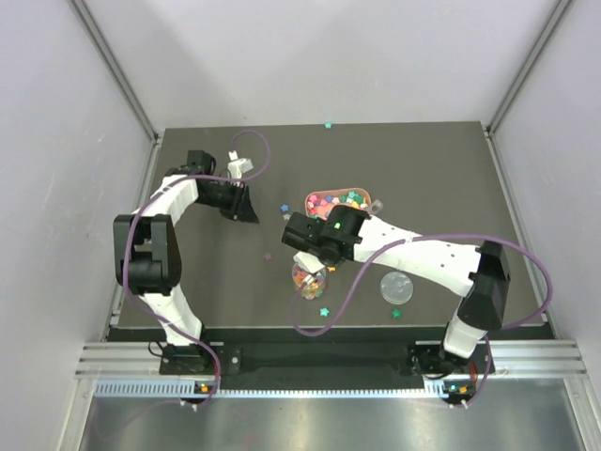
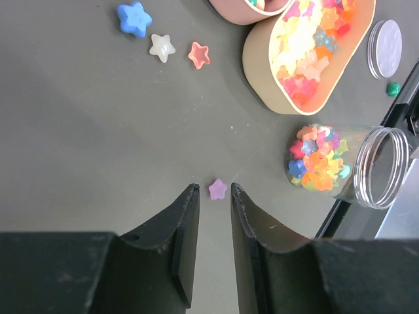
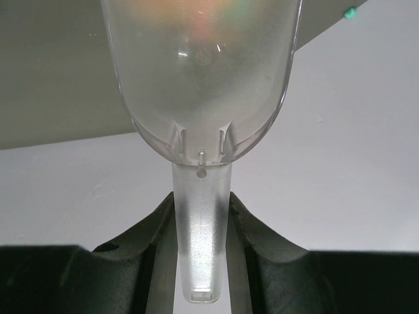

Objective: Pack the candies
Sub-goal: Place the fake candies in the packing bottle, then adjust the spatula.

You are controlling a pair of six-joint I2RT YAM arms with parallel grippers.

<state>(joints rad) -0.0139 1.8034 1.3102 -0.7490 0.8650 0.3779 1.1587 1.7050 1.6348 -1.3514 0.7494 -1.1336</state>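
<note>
**Scoop in Grasp Beside Half-Filled Candy Jar, Left Arm Above a Stray Star**

On the dark counter [image 1: 207, 282], the left arm [image 1: 174, 197] bends in from 9 o'clock, with its wrist toward the far left part of the surface. The left jaws stand released with a narrow gap between them. A purple star [image 2: 217, 190] lies on the counter below and beyond their tips; neither tip touches it.

In the left wrist view, three more loose pieces lie in a row at 11 o'clock of that star, each apart from the next: a blue star [image 2: 134, 17], a white star [image 2: 161, 47] and a pink star [image 2: 198, 55].

Near the middle of the counter, the clear jar [image 2: 366, 170] has its mouth open. It holds a heap of candies [image 2: 317, 163] in orange, pink, blue and yellow. Near it, at 1 o'clock in the top view, a tan tray [image 2: 258, 65] carries more of them in yellow, red and orange.

The right arm [image 1: 423, 258] comes in from 4 o'clock, and its wrist lies between tray and jar. The right jaws are clenched on the handle of a clear scoop [image 3: 203, 78]. Faint orange and green tints show through the frosted bowl, but what they are cannot be told.

A clear round lid [image 1: 396, 287] lies flat at 3 o'clock of the jar, well apart from it. A green star [image 1: 395, 313] sits just at the lid's 6 o'clock.
</note>
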